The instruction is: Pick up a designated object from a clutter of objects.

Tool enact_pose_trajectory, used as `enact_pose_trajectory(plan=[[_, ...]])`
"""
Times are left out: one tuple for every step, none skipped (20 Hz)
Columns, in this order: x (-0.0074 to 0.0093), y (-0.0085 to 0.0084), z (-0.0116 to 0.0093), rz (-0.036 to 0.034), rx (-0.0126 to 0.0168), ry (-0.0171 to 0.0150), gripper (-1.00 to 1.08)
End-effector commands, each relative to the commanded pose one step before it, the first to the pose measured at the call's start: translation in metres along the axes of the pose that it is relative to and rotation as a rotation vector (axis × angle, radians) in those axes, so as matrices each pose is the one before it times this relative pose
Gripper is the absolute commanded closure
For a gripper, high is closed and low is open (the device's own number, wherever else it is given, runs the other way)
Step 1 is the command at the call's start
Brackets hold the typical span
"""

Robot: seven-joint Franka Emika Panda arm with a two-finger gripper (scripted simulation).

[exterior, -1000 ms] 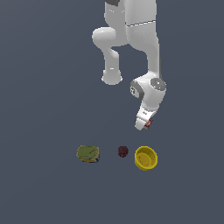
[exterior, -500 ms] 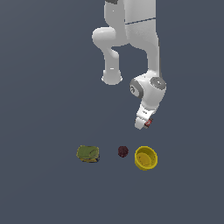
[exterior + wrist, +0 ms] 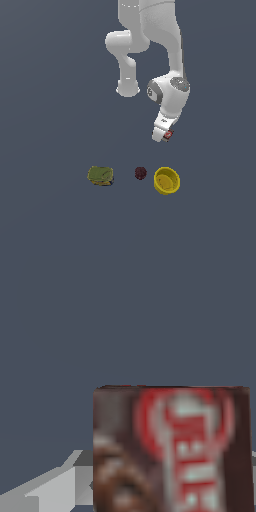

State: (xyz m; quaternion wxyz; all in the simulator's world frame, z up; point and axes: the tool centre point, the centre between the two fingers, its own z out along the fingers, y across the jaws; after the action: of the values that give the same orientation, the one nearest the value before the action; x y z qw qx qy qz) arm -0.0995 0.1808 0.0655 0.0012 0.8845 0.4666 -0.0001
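Observation:
My gripper (image 3: 165,135) is shut on the small brown box with the red and white label (image 3: 169,134) and holds it in the air, just above the floor. In the wrist view the box (image 3: 170,451) fills the lower right part of the frame close up, its label facing the camera, and it hides the fingertips. The other three items lie on the floor below: the yellow bowl (image 3: 166,180) in front of the gripper, the small dark maroon ball (image 3: 141,173) beside it, and the olive-green packet (image 3: 101,175) further to the exterior view's left.
The arm's white base link (image 3: 128,88) stands behind the items. The floor is a plain dark grey surface (image 3: 50,125).
The gripper has risen a little with the box in it. The bowl, ball and packet have not moved.

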Motion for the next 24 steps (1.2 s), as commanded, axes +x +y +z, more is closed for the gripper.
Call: enact_pose_trajectory(plan=[[-0.00594,0.00132,-0.01633,-0.00002,-0.00056,0.00014,1.08],[-0.00263,0.00054,-0.00732,0.00000,0.00000,0.00000,1.08],[-0.00273,0.00055,-0.00768,0.00000,0.00000,0.00000,1.08],[-0.00257,0.00036,-0.00759,-0.00054,0.00037,-0.00023,1.08],[-0.00271,0.00052,-0.00778,0.00000,0.00000,0.00000,1.08],[-0.00266,0.00048,-0.00777,-0.00021,0.00057,0.00032,1.08],[-0.00267,0.00049,-0.00783,0.00000,0.00000,0.00000,1.08],[-0.00267,0.00049,-0.00788,-0.00013,0.00053,0.00042,1.08],[-0.00267,0.00049,-0.00795,-0.00012,0.00052,0.00044,1.08],[-0.00268,0.00049,-0.00804,-0.00011,0.00050,0.00046,1.08],[-0.00269,0.00050,-0.00813,-0.00010,0.00049,0.00047,1.08],[-0.00266,0.00046,-0.00821,0.00000,0.00000,0.00000,1.08],[-0.00277,0.00054,-0.00840,-0.00014,0.00068,0.00068,1.08],[-0.00279,0.00054,-0.00854,-0.00009,0.00048,0.00049,1.08],[-0.00283,0.00055,-0.00871,-0.00006,0.00034,0.00035,1.08],[-0.00292,0.00060,-0.00893,-0.00008,0.00047,0.00049,1.08],[-0.00295,0.00061,-0.00907,-0.00005,0.00034,0.00035,1.08],[-0.00288,0.00058,-0.00897,0.00000,0.00000,0.00000,1.08],[-0.00297,0.00069,-0.00896,-0.00003,0.00048,0.00050,1.08],[-0.00286,0.00063,-0.00887,0.00000,0.00000,0.00000,1.08],[-0.00285,0.00065,-0.00884,0.00000,0.00000,0.00000,1.08],[-0.00298,0.00082,-0.00884,0.00016,0.00033,0.00032,1.08],[-0.00284,0.00071,-0.00875,0.00000,0.00000,0.00000,1.08],[-0.00277,0.00073,-0.00854,0.00000,0.00000,0.00000,1.08]])
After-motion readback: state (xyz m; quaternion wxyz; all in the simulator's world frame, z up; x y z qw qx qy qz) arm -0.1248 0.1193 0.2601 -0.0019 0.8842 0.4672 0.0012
